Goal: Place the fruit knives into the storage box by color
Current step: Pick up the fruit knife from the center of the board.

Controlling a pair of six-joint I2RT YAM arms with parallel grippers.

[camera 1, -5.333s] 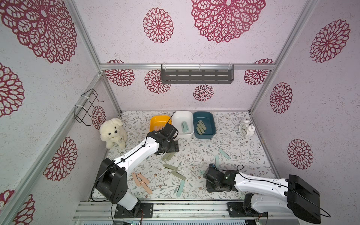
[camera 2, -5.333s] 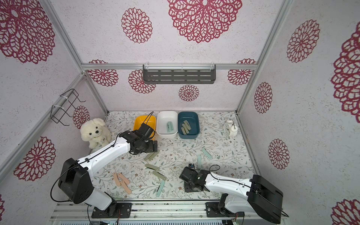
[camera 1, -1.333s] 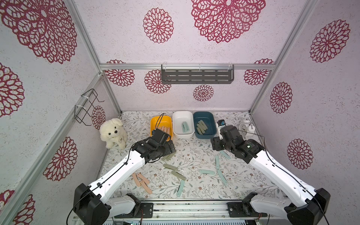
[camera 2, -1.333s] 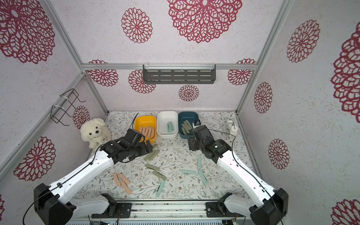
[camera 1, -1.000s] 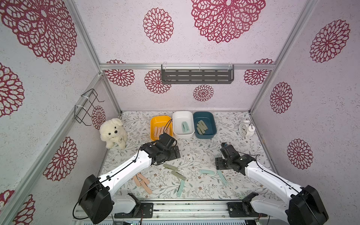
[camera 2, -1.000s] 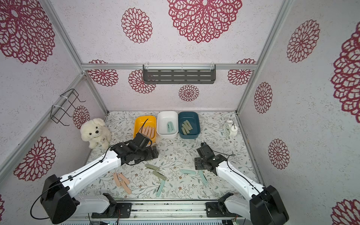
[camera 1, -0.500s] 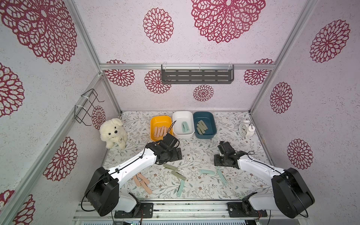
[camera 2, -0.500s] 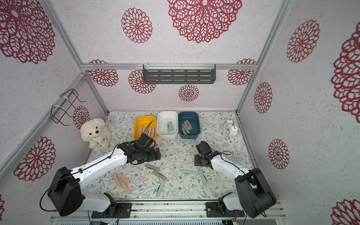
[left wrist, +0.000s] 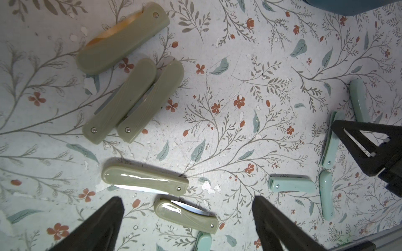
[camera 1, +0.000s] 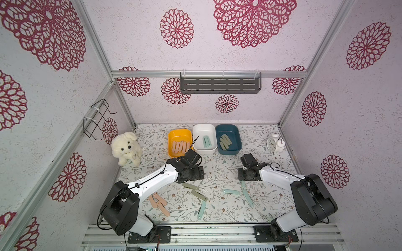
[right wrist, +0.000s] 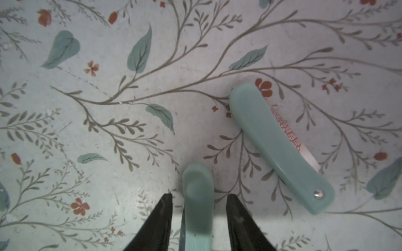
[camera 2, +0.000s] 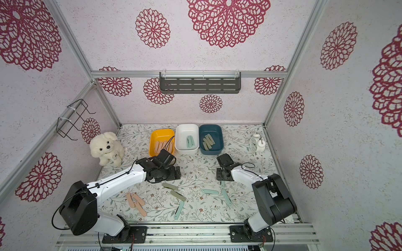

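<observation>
Three storage boxes stand at the back: the yellow box (camera 1: 171, 134) holds pink fruit knives (camera 1: 180, 146), the white box (camera 1: 204, 126) mint ones (camera 1: 206, 141), the blue box (camera 1: 228, 126) sage ones (camera 1: 225, 141). Loose knives lie on the table: pink (camera 1: 157, 202), sage (camera 1: 190, 186) and mint (camera 1: 231, 191). My left gripper (camera 1: 196, 173) (left wrist: 186, 198) hangs wide open over a sage knife (left wrist: 186, 215), with four more sage knives (left wrist: 130, 97) beyond. My right gripper (camera 1: 243, 177) (right wrist: 199, 195) straddles a mint knife (right wrist: 198, 184) (camera 1: 243, 184), a gap showing on each side.
A white plush dog (camera 1: 127, 148) sits at the left wall and an alarm clock (camera 1: 275, 143) at the back right. A grey shelf (camera 1: 219, 85) and a wire rack (camera 1: 97, 119) hang on the walls. A second mint knife (right wrist: 280, 147) lies beside the right fingers.
The right gripper came from beside the blue box down to the table, over a mint knife, and its jaws are closing. The left gripper edged from the yellow box toward the sage knives.
</observation>
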